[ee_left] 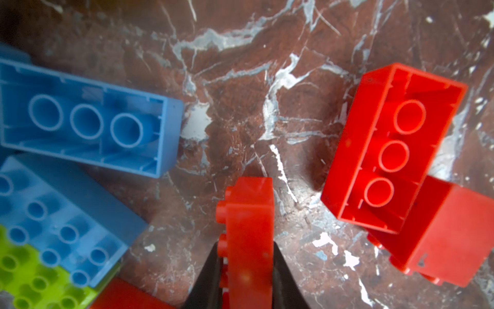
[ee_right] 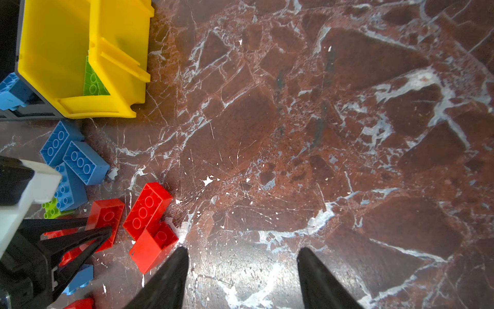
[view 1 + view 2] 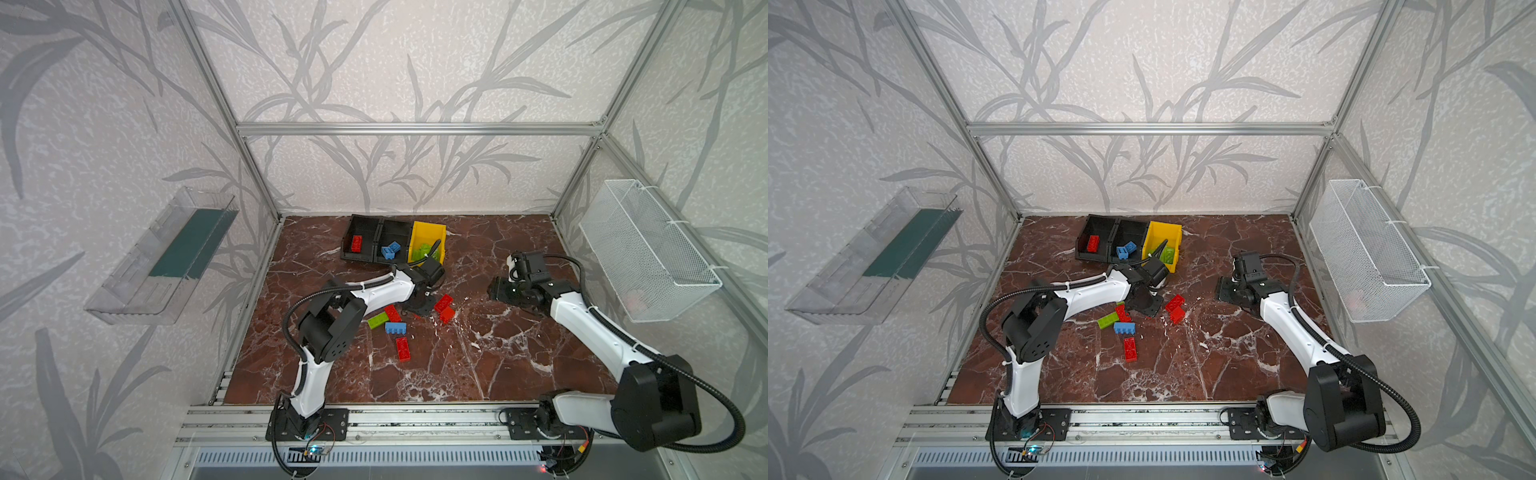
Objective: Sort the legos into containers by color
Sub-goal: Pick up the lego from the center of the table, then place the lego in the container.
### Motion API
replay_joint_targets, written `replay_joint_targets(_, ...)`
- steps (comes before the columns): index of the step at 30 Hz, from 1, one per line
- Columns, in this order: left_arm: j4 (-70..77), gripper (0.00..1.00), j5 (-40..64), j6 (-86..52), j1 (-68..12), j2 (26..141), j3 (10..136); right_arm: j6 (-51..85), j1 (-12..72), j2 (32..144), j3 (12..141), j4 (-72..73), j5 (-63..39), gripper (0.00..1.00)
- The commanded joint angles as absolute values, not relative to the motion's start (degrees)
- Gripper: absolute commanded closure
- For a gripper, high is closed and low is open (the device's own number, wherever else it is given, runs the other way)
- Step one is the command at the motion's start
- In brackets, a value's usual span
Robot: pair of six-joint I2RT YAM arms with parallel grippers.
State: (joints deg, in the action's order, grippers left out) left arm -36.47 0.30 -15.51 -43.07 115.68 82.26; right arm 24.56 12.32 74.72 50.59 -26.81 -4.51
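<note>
On red-brown marble (image 3: 457, 353), the left gripper (image 1: 246, 248), jaws pinching a small red plastic brick (image 1: 248, 219), should rise straight, then cross to the far-left black plastic bin (image 3: 362, 226); jaws of the right gripper (image 2: 242, 250) stand spread.

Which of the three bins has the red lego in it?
The end black bin, farthest from the yellow bin. It holds one red lego; the middle black bin holds blue legos, the yellow bin green legos.
</note>
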Motion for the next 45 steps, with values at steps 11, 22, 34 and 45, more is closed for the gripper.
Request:
replay_joint_targets(11, -37.4, 0.83, -3.95, -15.83, -23.23, 98.27, 83.13, 23.71, 21.4, 77.62, 51.53, -26.36, 0.09, 0.35)
replay_joint_targets(22, -41.94, 0.79, 1.77, -15.34, -9.27, 116.81, 102.85, 26.72, 30.72, 83.67, 53.14, -23.91, 0.98, 0.34)
replay_joint_targets(34, -49.35, 0.25, 3.89, -14.93, -8.26, 127.63, 119.69, 23.58, 36.29, 94.23, 58.99, -27.06, 1.53, 0.24)
replay_joint_targets(45, -39.8, 0.17, 4.78, -12.12, -19.08, 107.08, 95.75, 27.01, 31.82, 85.76, 56.35, -24.73, -1.78, 0.27)
